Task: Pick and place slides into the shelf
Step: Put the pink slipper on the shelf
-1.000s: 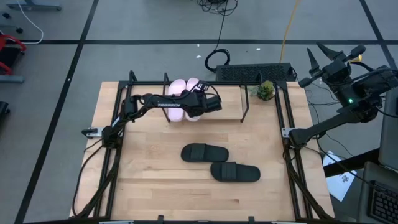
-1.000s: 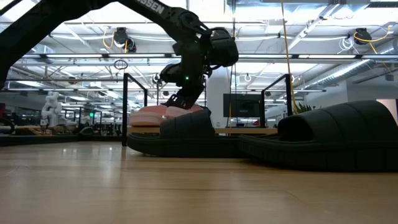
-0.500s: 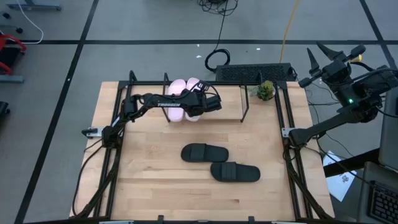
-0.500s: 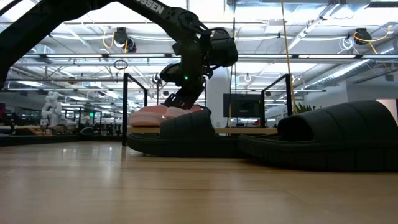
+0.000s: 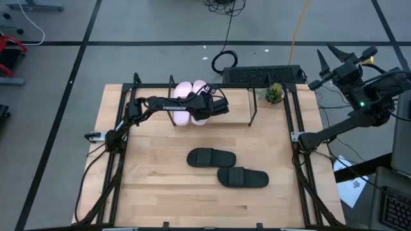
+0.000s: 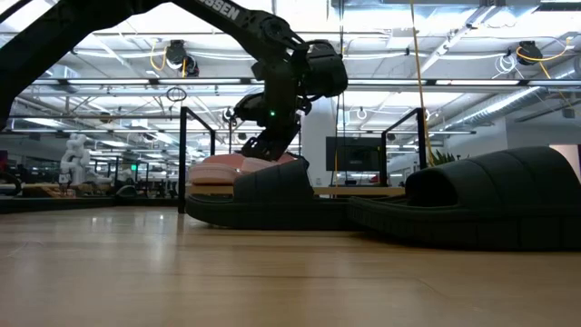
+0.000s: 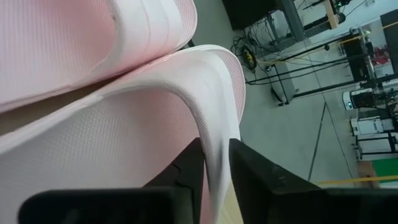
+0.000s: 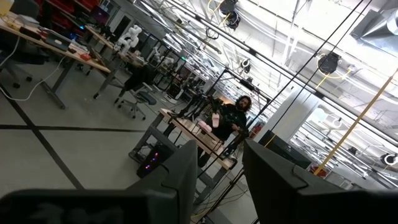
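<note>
Two pale pink slides (image 5: 185,88) lie side by side, soles down, on the shelf (image 5: 252,106) at the table's far edge; the low view shows them (image 6: 216,167) behind a black slide. My left gripper (image 5: 200,102) reaches over them and is slightly open around part of the right-hand one (image 7: 155,124). Two black slides (image 5: 210,157) (image 5: 243,178) lie flat on the table's middle, toward the near right. My right gripper (image 5: 326,56) hangs high off the table's far right corner, open, with nothing between its fingers. My left gripper has the pink slide's strap edge between its two fingers, one finger on each face of the strap. The fingers (image 6: 263,150) come slanting down from the right. The slide lies on the shelf, against the other pink slide.
A small potted plant (image 5: 275,94) stands at the shelf's right end and a black grid panel (image 5: 263,75) lies behind it. Black frame rails (image 5: 297,147) run along the table's left and right sides. A person (image 8: 233,115) sits far off in the room.
</note>
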